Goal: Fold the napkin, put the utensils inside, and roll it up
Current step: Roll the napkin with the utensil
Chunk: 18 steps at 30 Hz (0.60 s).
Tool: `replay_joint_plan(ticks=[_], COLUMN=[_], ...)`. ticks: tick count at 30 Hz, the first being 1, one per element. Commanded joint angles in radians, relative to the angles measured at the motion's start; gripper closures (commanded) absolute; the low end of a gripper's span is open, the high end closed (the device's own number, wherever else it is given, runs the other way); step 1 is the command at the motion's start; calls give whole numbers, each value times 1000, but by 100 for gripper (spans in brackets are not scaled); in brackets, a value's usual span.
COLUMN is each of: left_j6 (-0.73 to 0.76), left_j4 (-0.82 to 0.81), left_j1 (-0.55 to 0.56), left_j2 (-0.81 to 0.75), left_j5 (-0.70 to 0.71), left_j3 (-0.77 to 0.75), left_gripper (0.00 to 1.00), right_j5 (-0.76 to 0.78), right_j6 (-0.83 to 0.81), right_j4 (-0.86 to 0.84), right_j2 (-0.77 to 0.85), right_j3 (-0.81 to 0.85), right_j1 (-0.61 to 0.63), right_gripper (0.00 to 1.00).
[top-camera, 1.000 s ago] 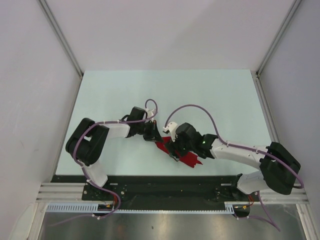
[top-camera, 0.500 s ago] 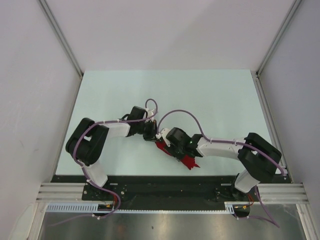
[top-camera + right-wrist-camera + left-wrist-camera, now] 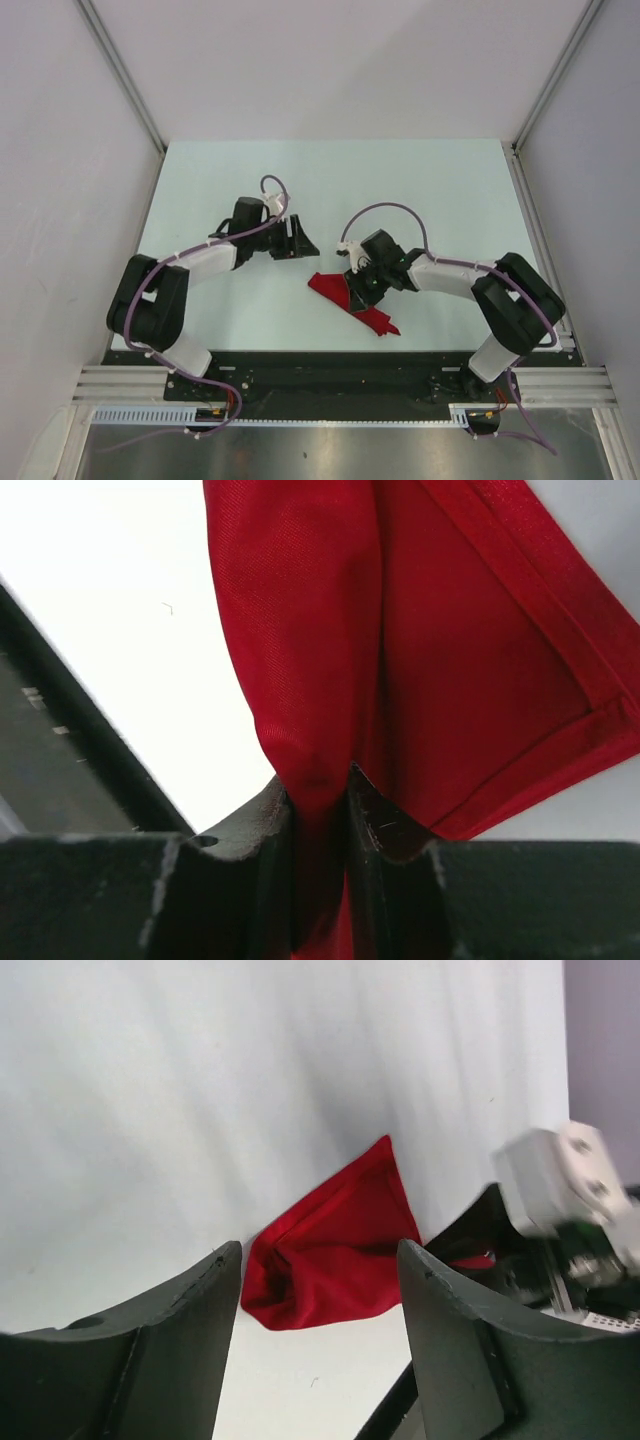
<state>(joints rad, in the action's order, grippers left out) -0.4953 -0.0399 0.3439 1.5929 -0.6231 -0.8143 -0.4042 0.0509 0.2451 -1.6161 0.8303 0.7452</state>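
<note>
The right end effector (image 3: 320, 785) is clamped on a smooth woven fold of the red napkin (image 3: 450, 640) (its stitched hem shows only up close). The left end effector (image 3: 318, 1255) stands apart, empty. Overhead, the napkin lies bunched and elongated on the pale surface (image 3: 450, 200).

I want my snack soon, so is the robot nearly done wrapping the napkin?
Not nearly. Done: the napkin is folded into a rumpled strip. In hand: the right jaws pinch one fold; the left jaws stand open, apart from it. Left: no cutlery shows, and it doesn't look rolled.
</note>
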Motion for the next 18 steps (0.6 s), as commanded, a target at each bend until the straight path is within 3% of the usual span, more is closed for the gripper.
replay_joint_plan(ticks=[1,10,18], left_j6=[31,11,-3], left_j4=[-75,-173,-181], left_j1=[3,52,95], left_j2=[-54,-1,84], left_j5=[-26,-67,-92], left_j3=[35,50,37], left_gripper=[32,36,39], right_j5=[-301,-534,-588], right_j6=[49,70,92], right_j4=[-62,-118,-155], right_j2=[-60,-186,-258], right_j3=[-20,-19,-19], right_j1=[-95,-239,-282], right_gripper=[80,81,82])
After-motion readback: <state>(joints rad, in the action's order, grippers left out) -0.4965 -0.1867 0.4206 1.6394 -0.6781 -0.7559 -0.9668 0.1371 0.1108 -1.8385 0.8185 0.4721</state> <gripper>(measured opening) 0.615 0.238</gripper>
